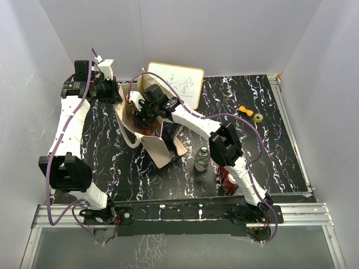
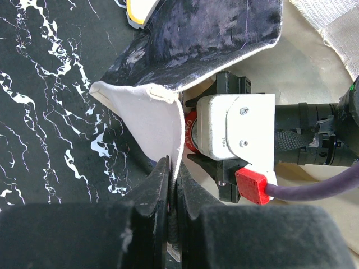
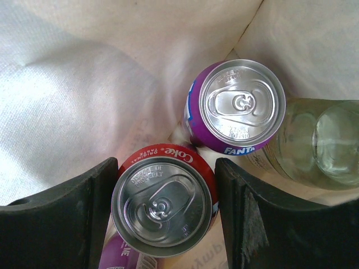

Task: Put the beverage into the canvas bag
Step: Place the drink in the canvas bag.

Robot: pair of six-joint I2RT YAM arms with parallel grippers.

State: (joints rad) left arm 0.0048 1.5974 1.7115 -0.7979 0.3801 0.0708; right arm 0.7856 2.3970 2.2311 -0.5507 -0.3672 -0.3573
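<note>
Operator: Claw status, can position?

Arm: My left claw (image 2: 173,174) is clamped fully shut on the canvas bag (image 2: 146,117) rim. My right claw (image 3: 165,168), inside the bag, grips the upright Coke can (image 3: 162,210) beside the Fanta can (image 3: 238,106) and the bottle (image 3: 320,140). I should seat the can before releasing it.

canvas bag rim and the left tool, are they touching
Touching: left wrist view shows the left tool shut on the canvas bag rim, cloth pinched.
</note>
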